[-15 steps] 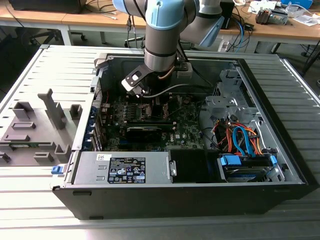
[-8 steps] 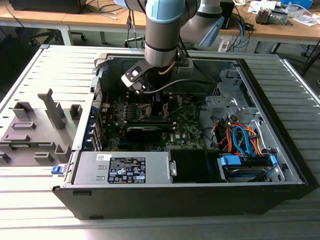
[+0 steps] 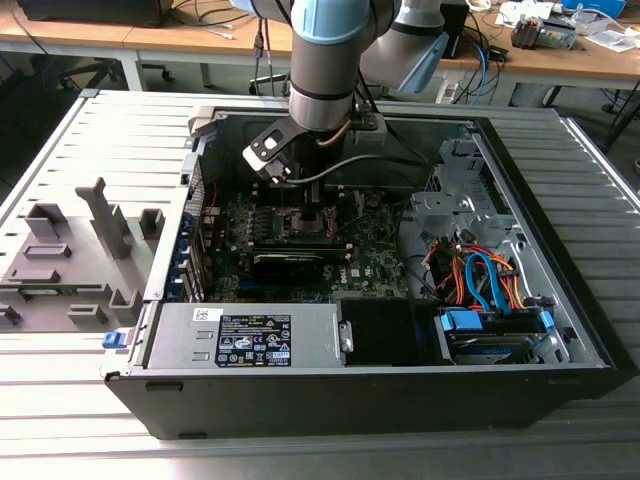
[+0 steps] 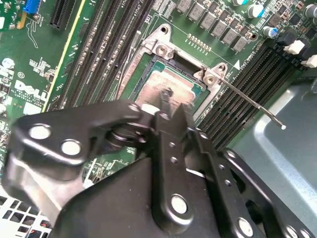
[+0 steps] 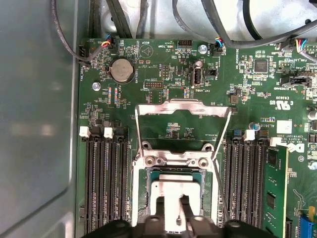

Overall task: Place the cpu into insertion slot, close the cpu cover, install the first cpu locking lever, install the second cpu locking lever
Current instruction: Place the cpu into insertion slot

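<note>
My gripper reaches down into the open computer case, right over the insertion slot on the green motherboard. The cpu, with its silver-grey top, lies flat inside the slot. In both wrist views the black fingertips are a little apart, with their tips at or just above the cpu's top. The cpu cover is swung open and lies back beyond its hinge. A thin wire locking lever stands free beside the slot, unlatched.
Black memory slots flank the socket on both sides. A black graphics card lies just in front of it, then the power supply. Drive bays with orange and blue cables fill the exterior view's right. Grey fixtures stand outside the case.
</note>
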Robot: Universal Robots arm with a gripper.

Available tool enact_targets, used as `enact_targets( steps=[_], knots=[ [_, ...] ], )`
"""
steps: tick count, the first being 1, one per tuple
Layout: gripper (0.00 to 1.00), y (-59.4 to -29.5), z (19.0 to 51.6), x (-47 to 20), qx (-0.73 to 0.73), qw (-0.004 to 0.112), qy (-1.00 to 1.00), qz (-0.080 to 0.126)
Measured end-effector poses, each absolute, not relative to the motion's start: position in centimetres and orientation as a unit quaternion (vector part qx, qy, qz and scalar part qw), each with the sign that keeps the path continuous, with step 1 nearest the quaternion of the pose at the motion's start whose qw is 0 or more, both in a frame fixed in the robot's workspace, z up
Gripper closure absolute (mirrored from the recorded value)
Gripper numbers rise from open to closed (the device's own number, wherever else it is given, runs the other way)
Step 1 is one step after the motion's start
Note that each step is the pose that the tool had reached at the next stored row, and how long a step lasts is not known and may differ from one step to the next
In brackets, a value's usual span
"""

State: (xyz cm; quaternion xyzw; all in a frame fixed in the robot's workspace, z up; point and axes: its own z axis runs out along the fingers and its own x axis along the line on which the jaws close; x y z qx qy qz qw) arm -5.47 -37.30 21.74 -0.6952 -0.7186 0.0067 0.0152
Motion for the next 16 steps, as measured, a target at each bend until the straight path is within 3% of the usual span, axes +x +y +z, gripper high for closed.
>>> enact_targets(
  steps=[4, 16],
  knots=[
    [0.89, -37.29, 21.74, -5.46, -0.695, 0.015, -0.718, 0.007],
    [0.89, -37.31, 21.86, -5.39, -0.695, 0.015, -0.719, 0.007]
  ],
)
